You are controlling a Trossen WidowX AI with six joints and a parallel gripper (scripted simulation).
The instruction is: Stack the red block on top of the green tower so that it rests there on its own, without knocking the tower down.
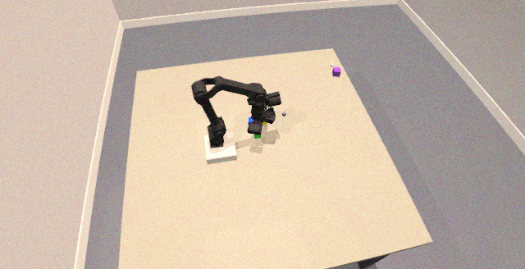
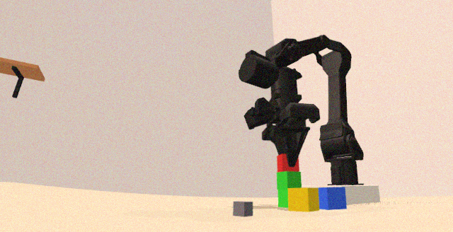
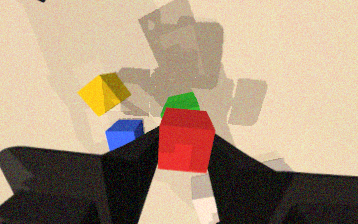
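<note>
Black robot arm, its jaws pointing down and closed around a red block at the top of a two-block green tower. Yellow, blue and gray blocks sit on the desk.
</note>
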